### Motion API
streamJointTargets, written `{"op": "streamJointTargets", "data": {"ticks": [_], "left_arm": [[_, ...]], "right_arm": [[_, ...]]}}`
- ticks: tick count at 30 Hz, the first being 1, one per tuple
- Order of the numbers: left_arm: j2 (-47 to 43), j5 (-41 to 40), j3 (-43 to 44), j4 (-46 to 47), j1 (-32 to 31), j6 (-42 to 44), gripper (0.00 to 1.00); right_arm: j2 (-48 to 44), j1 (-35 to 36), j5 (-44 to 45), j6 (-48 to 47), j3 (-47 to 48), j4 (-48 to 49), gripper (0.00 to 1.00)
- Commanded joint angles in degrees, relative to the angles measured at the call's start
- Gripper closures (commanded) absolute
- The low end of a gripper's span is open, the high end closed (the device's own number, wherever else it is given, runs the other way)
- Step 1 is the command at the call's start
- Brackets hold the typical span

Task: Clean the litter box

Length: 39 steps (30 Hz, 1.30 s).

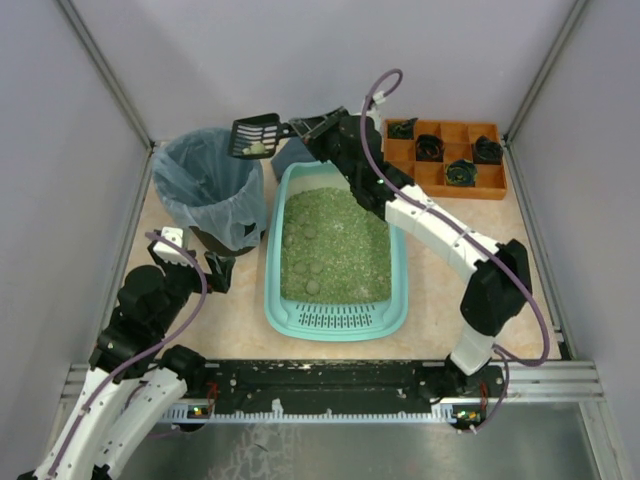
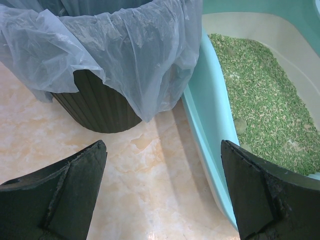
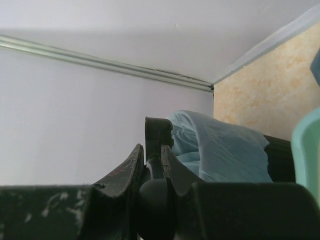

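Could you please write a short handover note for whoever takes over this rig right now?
Left gripper: open, empty, above the table beside the bin.
Right gripper: fingers shut on the handle of the scoop, held at the bin's far rim with a pale clump in it.
Litter box: on the table, right of the bin.
Done: one clump scooped out.
Left: tip it into the bin; several clumps lie in the litter.

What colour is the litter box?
Turquoise. The litter box shows best in the top external view.
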Motion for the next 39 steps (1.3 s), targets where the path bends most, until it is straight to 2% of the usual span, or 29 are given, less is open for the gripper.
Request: {"op": "streamJointTargets", "data": {"ticks": [1,7,12,17,31,35,39], "left_arm": [[-0.5,-0.4,0.0,1.2,0.4,0.2,0.00],[-0.8,-0.2,-0.1,1.2,0.4,0.3,0.00],[-0.6,0.1,-0.1,1.3,0.4,0.4,0.00],[-1.0,-0.1,-0.1,1.2,0.3,0.3,0.00],[-0.4,0.6,0.0,1.3,0.4,0.5,0.00],[-0.5,0.5,-0.1,1.3,0.3,0.5,0.00],[-0.4,0.5,-0.1,1.3,0.4,0.5,0.00]], "right_arm": [[4.3,2.1,-0.9,-6.0,9.6,2.1,1.00],[12.2,3.2,-5.3,-13.6,18.6,0.9,1.00],[21.0,4.4,-11.1,-23.5,31.2,-2.3,1.00],[26.2,6.2,-11.3,-33.8,40.7,-6.6,1.00],[26.5,13.3,-0.8,-67.2,44.0,-5.9,1.00],[26.3,14.5,1.7,-72.7,44.2,-5.5,1.00],[25.8,14.7,2.0,-74.1,43.8,-5.2,1.00]]}}
